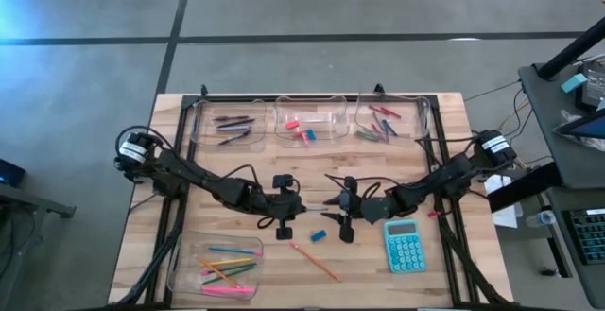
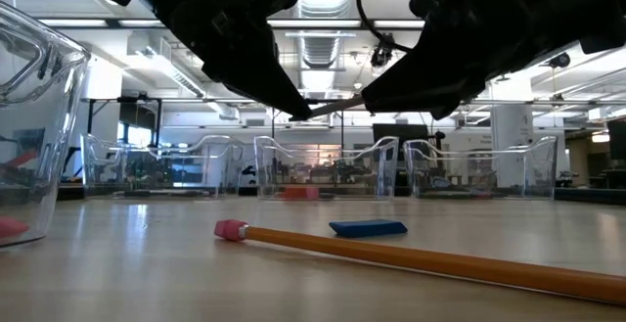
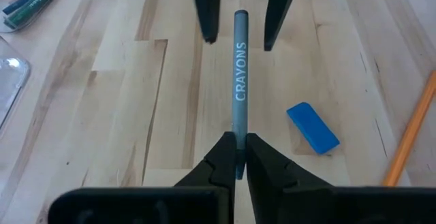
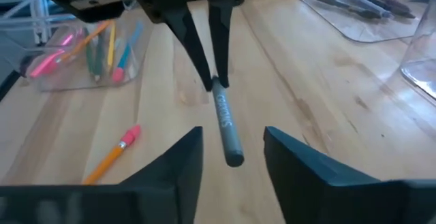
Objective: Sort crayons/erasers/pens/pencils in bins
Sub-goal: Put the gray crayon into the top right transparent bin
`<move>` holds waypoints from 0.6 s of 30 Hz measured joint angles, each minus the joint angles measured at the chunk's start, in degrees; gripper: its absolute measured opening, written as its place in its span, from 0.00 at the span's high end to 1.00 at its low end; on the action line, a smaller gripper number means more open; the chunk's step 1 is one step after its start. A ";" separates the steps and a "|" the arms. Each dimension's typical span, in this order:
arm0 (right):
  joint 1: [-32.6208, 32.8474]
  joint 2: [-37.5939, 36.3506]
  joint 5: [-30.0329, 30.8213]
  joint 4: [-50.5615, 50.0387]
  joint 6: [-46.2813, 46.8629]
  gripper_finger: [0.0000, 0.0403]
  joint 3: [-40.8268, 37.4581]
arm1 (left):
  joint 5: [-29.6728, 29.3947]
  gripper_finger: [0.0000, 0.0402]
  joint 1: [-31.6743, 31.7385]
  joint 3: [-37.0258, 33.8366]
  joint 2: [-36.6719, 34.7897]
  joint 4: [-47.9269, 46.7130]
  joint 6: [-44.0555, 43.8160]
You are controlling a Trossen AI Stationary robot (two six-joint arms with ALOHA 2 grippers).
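Pinching one end of a grey crayon [image 3: 240, 81], the left gripper [image 3: 236, 141] holds it above the table's middle, long axis aimed straight at the right gripper [image 4: 231, 139]. Right fingers spread, flanking the free tip without touching it. Handover looks close; the crayon bin [image 1: 392, 117] sits on the right arm's side.
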 joint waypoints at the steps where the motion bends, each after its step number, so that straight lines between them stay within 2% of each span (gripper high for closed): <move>1: 0.03 -0.09 0.00 0.19 0.00 0.67 0.00 | 0.00 0.99 0.00 0.00 0.00 0.00 0.00; 10: 0.04 -0.15 -0.20 0.32 0.02 0.86 0.00 | 0.04 0.99 -0.02 0.00 0.00 0.00 -0.02; 18: -0.04 -0.20 -1.50 0.32 0.06 0.94 0.00 | 0.22 0.99 -0.02 -0.03 0.00 0.30 0.00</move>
